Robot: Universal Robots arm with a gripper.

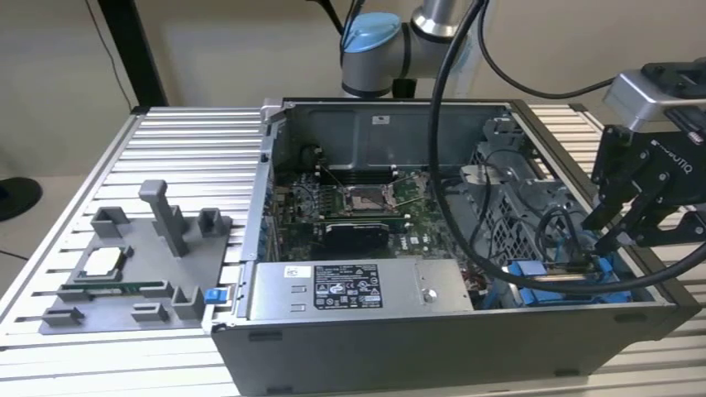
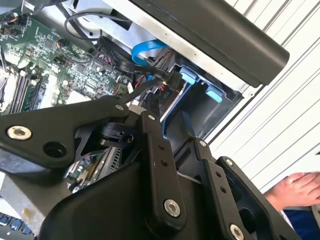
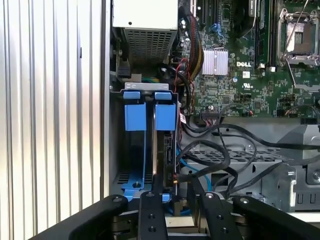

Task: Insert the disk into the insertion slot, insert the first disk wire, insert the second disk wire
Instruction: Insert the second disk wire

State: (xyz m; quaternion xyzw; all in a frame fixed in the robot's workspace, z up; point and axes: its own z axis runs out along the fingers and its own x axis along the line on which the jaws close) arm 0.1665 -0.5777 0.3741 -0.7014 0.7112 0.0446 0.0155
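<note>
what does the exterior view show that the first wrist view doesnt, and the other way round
The exterior view adds the arm's blue-capped joint behind the case and the grey fixture tray on the exterior view's left. The first wrist view adds a look straight along the insertion slot, with its two blue tabs side by side. Both share the gripper at the slot, the processor socket and the power-supply box.
</note>
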